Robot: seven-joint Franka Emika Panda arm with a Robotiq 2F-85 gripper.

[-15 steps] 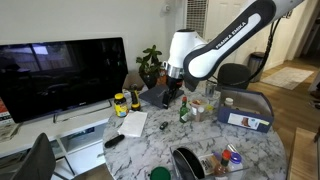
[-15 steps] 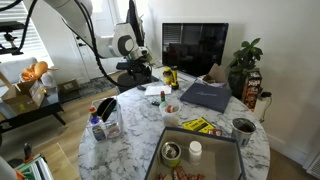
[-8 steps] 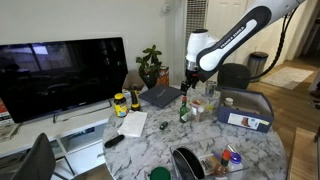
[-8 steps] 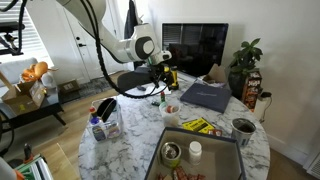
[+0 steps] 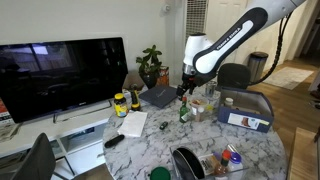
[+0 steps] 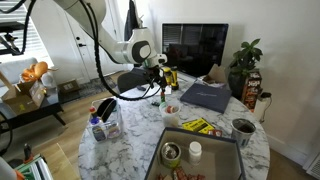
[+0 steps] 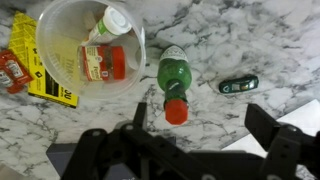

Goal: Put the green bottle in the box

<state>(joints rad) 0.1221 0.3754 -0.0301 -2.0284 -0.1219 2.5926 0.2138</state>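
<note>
The green bottle is slim and dark green with a red cap. It stands upright on the marble table and also shows in an exterior view. My gripper is open and empty. It hovers just above the bottle, whose cap sits near the left finger. In an exterior view the gripper hangs right over the bottle. The blue-grey box stands apart from it at the table's edge, and it shows at the near edge in the other exterior view.
A clear plastic tub holding a red-labelled jar stands close beside the bottle. A yellow packet and a small dark object lie nearby. A yellow-capped jar, a dark folder, a dark round bin and a TV surround the area.
The arm swung across the table from beside the folder to above the green bottle, then settled slightly lower. The gripper stayed open. The bottle has not moved.
</note>
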